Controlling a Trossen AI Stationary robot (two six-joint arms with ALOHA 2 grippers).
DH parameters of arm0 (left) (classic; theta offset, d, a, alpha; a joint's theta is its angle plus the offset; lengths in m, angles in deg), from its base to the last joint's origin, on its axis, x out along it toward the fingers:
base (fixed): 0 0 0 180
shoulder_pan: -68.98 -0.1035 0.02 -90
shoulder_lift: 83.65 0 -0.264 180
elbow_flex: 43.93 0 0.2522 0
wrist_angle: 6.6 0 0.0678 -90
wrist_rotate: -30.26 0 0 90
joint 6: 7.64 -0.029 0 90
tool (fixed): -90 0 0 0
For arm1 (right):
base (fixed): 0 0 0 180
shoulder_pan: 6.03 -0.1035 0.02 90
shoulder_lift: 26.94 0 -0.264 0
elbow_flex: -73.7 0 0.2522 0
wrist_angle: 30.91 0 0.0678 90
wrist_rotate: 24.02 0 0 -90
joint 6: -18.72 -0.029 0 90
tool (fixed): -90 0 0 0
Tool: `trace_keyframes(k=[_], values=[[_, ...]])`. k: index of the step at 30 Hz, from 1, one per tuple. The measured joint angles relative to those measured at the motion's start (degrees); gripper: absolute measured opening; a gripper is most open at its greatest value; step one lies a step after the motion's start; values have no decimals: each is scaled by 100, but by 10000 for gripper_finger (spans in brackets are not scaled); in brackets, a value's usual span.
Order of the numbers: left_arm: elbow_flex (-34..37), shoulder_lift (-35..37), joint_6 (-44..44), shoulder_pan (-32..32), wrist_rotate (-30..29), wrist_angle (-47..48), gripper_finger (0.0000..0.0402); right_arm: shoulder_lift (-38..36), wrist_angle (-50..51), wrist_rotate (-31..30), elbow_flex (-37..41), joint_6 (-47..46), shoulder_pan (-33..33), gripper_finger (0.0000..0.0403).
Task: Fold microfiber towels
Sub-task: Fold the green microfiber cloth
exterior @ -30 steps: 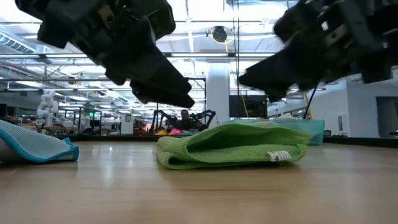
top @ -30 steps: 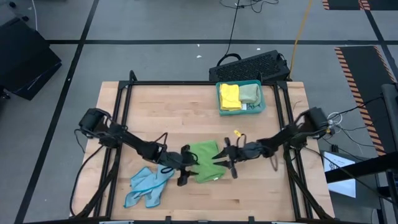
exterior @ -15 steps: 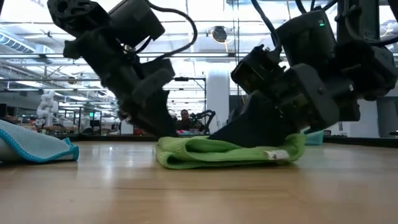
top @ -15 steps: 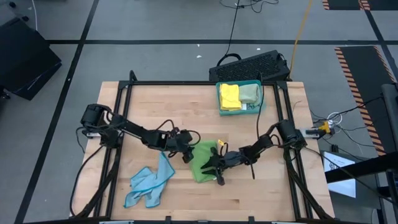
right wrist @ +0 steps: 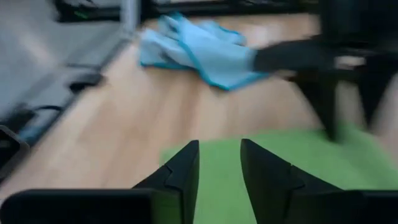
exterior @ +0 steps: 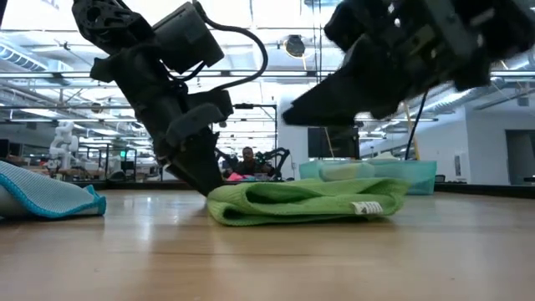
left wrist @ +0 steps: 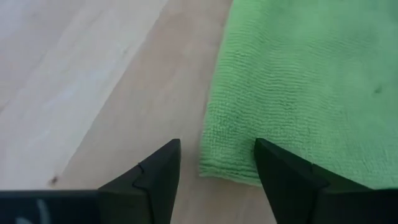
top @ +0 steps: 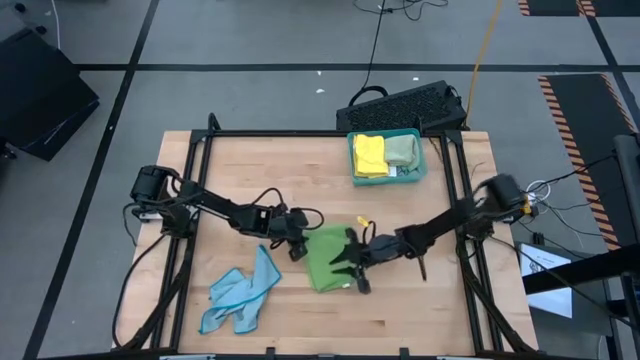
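From above, the bright green towel [top: 328, 258] lies folded near the middle of the wooden surface [top: 230, 170], between the two arms. The left tool [top: 297, 243] sits at the towel's left edge and the right tool [top: 357, 262] at its right edge. A light blue towel [top: 238, 298] lies crumpled toward the front left, clearly not folded. In the teal tray [top: 417, 172] at the back lie a yellow towel [top: 370, 154] and a pale green towel [top: 401, 151], apparently folded and put away. So I judge two done, one nearly done, one left. A black case with a handle sits behind the tray, off the working area.

From table height, the bright green towel [exterior: 305, 201] is a flat, layered bundle with a white tag at its near right corner. The left tool [exterior: 203, 177] touches down at its left end; the right tool [exterior: 301, 110] hangs above it, apart from the cloth. The light blue towel [exterior: 46, 196] bulges at the far left. A person sits far off in the room behind.

Past the left wrist, the fingers [left wrist: 155, 177] stand apart, released, straddling the green towel's [left wrist: 311, 87] folded corner without pinching it.

Past the right wrist, the fingers [right wrist: 180, 171] stand slightly apart with nothing between them, above the green cloth [right wrist: 298, 168]; the blue towel [right wrist: 199, 50] lies beyond. The left arm stands close by, crowding the next pick-up.
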Motion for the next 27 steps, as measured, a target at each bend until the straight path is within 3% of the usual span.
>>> trace_keyframes(k=[5, 10, 18, 21, 27], values=[[11, 0, -327, 87, 68, 71, 133, -1022, 2268, -1110, 6, -593, 421, 131], [11, 0, -811, 164, 64, 6, 19, -1269, 2620, -702, 0, -728, 1170, 175], [-11, 12, -1632, 232, -265, -230, 15, -732, 2119, 356, -5, -612, 1984, 243], [-13, 20, -1759, 232, -285, -275, 7, -383, 2058, 656, -2, -603, 2023, 246], [-15, 20, -2107, 236, -300, -359, 11, 74, 2015, 681, 0, -390, 2012, 233]])
